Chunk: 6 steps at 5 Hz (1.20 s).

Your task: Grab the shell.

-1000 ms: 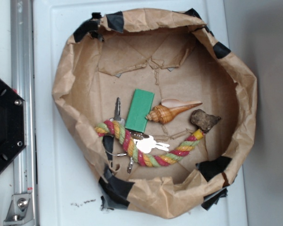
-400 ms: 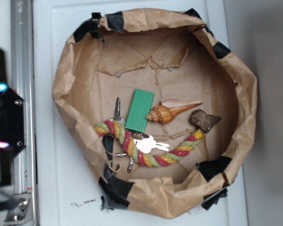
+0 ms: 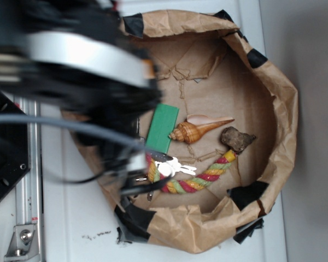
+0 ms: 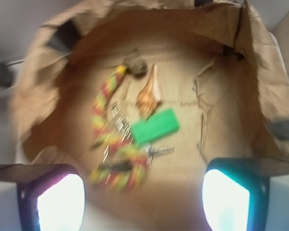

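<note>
Exterior view, from above: a round basin of crumpled brown paper (image 3: 273, 109), patched with black tape, sits on a white surface. Near the middle of its floor lies a flat green rectangular block (image 3: 163, 127). Just right of the block, nearly touching it, rests the small spiral seashell (image 3: 195, 130): glossy orange-brown with darker bands, its rounded whorled end toward the block, its long tapering tail pointing away to the right, a pale pinkish-cream lip along its upper side. Further right of the block, past the shell's tail, sits a dark brown rough rock-like lump (image 3: 237, 138). Below the block curves a red, yellow and green twisted rope (image 3: 202, 177) with shiny metal keys by it. A blurred black and silver robot arm (image 3: 76, 65) covers the upper left; its pincer cannot be made out here.

Wrist view, blurred: the shell (image 4: 149, 94) lies just above the block (image 4: 155, 127), tail pointing up, untouched. The gripper (image 4: 143, 202) shows two fingers (image 4: 55, 195) spread wide apart at the bottom corners, holding nothing.
</note>
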Available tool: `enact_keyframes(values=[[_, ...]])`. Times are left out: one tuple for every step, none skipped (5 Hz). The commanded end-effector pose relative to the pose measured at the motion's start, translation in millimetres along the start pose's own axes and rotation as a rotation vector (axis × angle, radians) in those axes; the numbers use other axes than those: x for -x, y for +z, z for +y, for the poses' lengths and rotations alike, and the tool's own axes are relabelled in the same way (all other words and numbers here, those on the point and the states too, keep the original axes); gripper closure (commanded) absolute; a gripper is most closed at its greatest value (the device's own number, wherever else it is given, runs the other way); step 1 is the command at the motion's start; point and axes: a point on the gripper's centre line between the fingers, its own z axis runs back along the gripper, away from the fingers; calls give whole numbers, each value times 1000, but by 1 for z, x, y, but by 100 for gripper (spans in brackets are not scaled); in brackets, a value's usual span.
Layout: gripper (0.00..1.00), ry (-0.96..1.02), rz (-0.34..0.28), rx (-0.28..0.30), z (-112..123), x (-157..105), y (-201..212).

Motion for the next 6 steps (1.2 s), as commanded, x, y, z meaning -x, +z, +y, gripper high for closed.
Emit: enact_keyframes(values=[[0,3,66,-27,-14,-36,-58],[0,-17,118,-56,-21,-35,-90],[0,-54,139,-52,-24,-44,-112],[80,-60,187,-91,-25,-35,-141],[100,-37,189,-110,-25,-36,-130],[100,-20,130,-114,-23,-49,-81]])
